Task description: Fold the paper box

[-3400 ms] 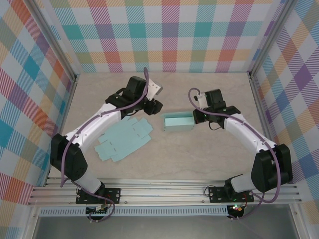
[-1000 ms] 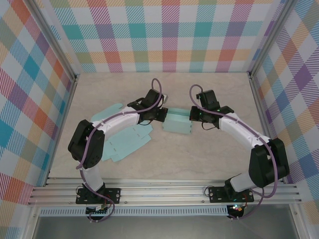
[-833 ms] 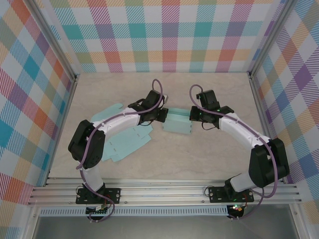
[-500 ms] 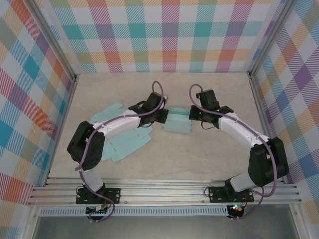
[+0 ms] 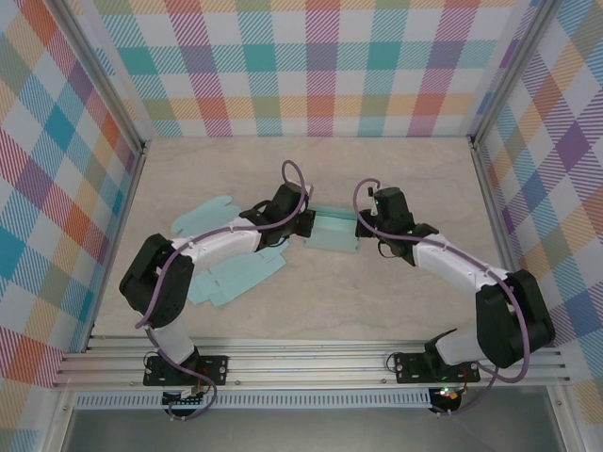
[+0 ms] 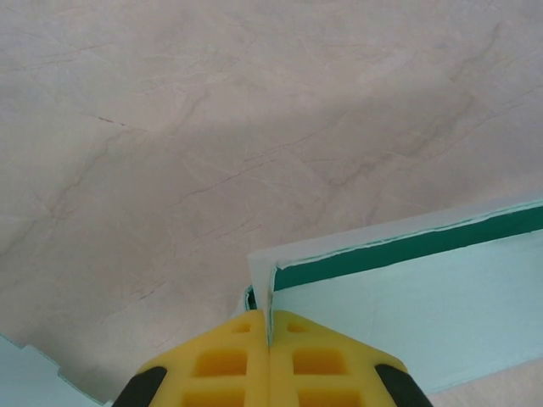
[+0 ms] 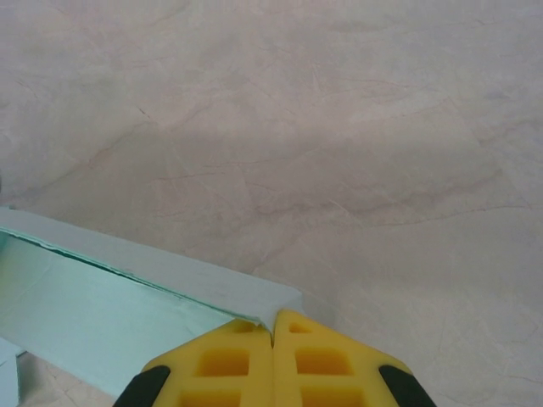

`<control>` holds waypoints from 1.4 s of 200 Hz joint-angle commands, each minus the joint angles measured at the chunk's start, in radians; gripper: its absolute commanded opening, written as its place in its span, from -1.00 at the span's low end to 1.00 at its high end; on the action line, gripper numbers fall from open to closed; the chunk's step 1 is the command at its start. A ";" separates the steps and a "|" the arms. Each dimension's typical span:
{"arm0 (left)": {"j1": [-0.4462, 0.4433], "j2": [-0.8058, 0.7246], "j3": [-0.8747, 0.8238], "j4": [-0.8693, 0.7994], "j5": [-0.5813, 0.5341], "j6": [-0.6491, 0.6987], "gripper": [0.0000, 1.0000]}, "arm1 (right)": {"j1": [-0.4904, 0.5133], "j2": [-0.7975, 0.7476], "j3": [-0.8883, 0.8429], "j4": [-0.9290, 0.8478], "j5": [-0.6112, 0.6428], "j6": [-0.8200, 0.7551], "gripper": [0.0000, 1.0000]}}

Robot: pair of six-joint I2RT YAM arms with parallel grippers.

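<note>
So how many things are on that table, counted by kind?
Half-folded teal box: 1
Flat teal sheets: 2
Robot arms: 2
Total: 5

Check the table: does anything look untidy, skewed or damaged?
The flat paper blanks lie fanned and skewed beside the left arm, with another blank showing on its far side. The paper box looks undamaged.

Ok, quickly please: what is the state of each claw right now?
Left claw: closed, pinching an end wall of the paper box.
Right claw: closed, pinching the opposite end of the same box.
</note>
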 commanded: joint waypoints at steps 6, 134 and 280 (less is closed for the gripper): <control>-0.032 -0.018 -0.047 0.068 0.023 -0.033 -1.00 | 0.031 -0.030 -0.081 0.126 -0.021 -0.040 -1.00; -0.031 -0.105 -0.089 0.112 -0.056 -0.103 0.17 | 0.071 -0.024 -0.099 0.120 0.043 -0.112 -1.00; 0.043 -0.174 -0.177 0.190 -0.066 -0.329 0.51 | 0.129 0.001 -0.046 0.063 0.147 -0.156 -1.00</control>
